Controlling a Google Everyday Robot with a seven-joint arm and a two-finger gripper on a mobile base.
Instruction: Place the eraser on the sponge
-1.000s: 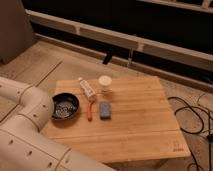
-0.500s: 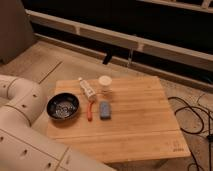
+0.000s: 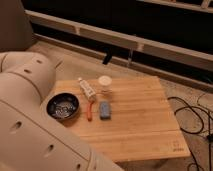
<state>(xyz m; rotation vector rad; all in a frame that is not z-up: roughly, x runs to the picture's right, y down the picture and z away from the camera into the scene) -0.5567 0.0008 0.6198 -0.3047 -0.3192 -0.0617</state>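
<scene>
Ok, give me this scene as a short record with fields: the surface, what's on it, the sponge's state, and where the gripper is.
surface: wooden table
sponge: blue-grey block near the table's middle, lying flat, nothing on top
beside it: orange-red stick, between the sponge and the black bowl
behind it: white tube-shaped item and small white cup
arm: white segments filling the lower-left foreground
gripper: not in view
floor: dark cables right of the table
</scene>
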